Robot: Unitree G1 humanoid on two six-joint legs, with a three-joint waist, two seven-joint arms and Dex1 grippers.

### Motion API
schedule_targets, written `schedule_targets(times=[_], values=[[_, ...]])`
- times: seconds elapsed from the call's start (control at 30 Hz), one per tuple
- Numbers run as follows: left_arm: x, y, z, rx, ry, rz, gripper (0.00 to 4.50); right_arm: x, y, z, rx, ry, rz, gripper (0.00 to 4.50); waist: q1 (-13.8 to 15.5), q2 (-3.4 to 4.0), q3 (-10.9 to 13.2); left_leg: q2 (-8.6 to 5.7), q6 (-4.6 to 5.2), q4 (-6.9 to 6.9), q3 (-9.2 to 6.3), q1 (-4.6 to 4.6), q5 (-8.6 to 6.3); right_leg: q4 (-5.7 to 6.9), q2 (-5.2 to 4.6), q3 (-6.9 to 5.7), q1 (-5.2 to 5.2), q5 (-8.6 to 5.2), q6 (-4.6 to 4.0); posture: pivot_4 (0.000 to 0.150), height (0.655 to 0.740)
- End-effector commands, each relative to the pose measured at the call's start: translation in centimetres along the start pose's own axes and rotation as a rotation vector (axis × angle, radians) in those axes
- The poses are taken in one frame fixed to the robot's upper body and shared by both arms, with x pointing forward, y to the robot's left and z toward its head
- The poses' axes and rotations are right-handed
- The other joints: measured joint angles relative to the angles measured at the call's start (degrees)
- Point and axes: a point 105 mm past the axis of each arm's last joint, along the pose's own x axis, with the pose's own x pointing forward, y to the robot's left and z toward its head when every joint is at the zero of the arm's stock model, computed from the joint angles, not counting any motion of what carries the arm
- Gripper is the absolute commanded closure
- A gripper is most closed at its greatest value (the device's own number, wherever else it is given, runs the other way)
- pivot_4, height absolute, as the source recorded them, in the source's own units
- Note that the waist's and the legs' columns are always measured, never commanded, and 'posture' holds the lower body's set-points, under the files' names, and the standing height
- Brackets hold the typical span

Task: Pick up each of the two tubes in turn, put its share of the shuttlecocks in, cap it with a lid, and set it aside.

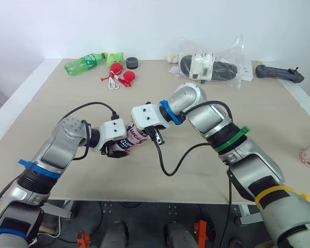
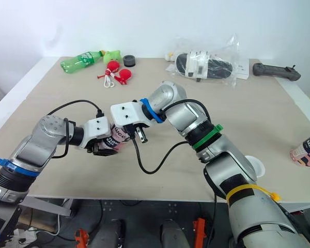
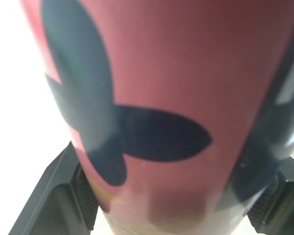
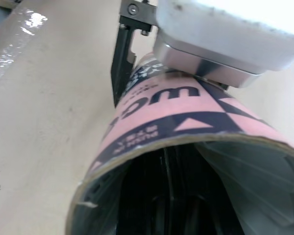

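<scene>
Loading looks to be the step in hand. The pink tube sits just left of the frame's centre in the head views, low over the table; whether it touches the top I cannot tell. The left gripper is clamped on it. In the left wrist view its black fingers press against either side of the pink wall.

The right gripper is at the tube's open mouth, and that claw is shut. The right wrist view looks straight down the bore. It is dark inside, with a pale translucent shape on one side that may be feathers, though that is a guess.

The second tube is well apart, at the right edge of the frame. A white round thing, probably a lid, lies at the lower right near the table's front edge.

The next move, as I judge it, is to seat whatever is going in and draw the right arm straight back along the tube's axis. A sideways pull could snag the rim or twist the tube in the left grip. The right arm would then go for the lid while the left holds the mouth steady and turned toward it.

A green bottle and a plastic bag lie along the top of the frame, clear of the work.
</scene>
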Motion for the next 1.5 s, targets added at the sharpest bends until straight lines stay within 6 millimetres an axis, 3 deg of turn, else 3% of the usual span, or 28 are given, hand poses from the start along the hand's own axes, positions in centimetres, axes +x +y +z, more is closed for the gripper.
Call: schedule_targets(times=[0.03,0.53,0.63,0.73,0.97,1.1,1.2,1.3,1.37,1.5], values=[[1.5,-1.8,-0.3,-0.021,-0.001,-0.077,1.24,-2.4,-0.2,1.9,-0.036,-0.060,-0.036,4.46,0.12,0.00,0.00,0.00,0.00,0.00,0.00,0.00,0.00,0.00,0.00,0.00,0.00,0.01,0.02,0.150,0.7400],[1.7,-1.4,-0.1,-0.018,-0.034,-0.064,1.24,-9.4,-0.7,2.2,0.030,-0.094,-0.234,4.46,0.62,-0.01,0.01,-0.08,-0.02,0.00,-0.01,-0.20,-0.01,-0.03,-0.12,-0.03,-0.12,-0.10,0.00,0.150,0.7400],[1.6,-0.5,1.8,-0.019,-0.140,-0.018,1.24,-11.7,0.2,1.4,0.072,-0.111,-0.279,4.46,0.78,-0.03,0.02,-0.15,-0.02,0.01,0.00,-0.22,-0.01,-0.06,-0.20,-0.02,-0.10,-0.11,0.05,0.150,0.7400],[1.3,0.0,3.7,-0.009,-0.247,0.011,1.24,-13.9,1.9,-0.5,0.148,-0.071,-0.306,4.46,0.90,-0.18,0.12,-0.15,-0.02,0.14,-0.04,-0.42,-0.01,-0.08,-0.22,-0.08,-0.15,-0.12,0.09,0.150,0.7400],[1.2,0.2,7.3,0.001,-0.443,0.049,1.24,-17.2,4.8,-3.8,0.285,0.052,-0.353,4.46,-0.44,-0.33,0.25,-0.05,0.00,-0.02,0.03,-0.76,-0.03,-0.07,-0.09,0.00,-0.65,0.10,0.06,0.150,0.7400],[1.7,0.1,10.9,-0.090,-0.694,0.087,1.24,-19.1,7.0,-6.1,0.396,0.143,-0.398,4.46,-0.38,-0.33,0.26,-0.05,0.02,-0.15,0.01,-0.76,-0.04,-0.07,-0.08,-0.01,-0.66,0.05,-0.03,0.150,0.7400],[3.3,-0.8,11.8,-0.142,-0.812,0.117,1.24,-19.5,8.6,-7.0,0.466,0.183,-0.398,4.46,-0.17,-0.35,0.27,-0.14,-0.01,-0.05,0.05,-0.81,-0.07,-0.11,-0.19,0.03,-0.61,0.06,0.01,0.150,0.7400],[5.9,-1.9,10.5,-0.182,-0.799,0.135,1.24,-19.6,10.3,-7.7,0.528,0.236,-0.372,3.74,-0.39,-0.28,0.23,-0.17,-0.02,-0.04,0.06,-0.70,-0.09,-0.11,-0.20,0.07,-0.55,0.07,0.03,0.150,0.7400],[7.3,-2.6,9.4,-0.211,-0.770,0.124,1.24,-20.2,11.1,-8.3,0.559,0.284,-0.369,2.80,-0.72,-0.26,0.27,-0.13,-0.01,-0.04,0.08,-0.53,-0.10,-0.11,-0.13,0.09,-0.45,0.03,0.08,0.150,0.7400],[10.3,-3.8,6.4,-0.270,-0.657,0.089,1.24,-21.6,12.5,-9.6,0.607,0.377,-0.366,1.34,-0.87,-0.26,0.29,-0.14,0.00,0.00,0.07,-0.42,-0.06,-0.11,-0.13,0.10,-0.34,0.02,0.32,0.150,0.7400]])
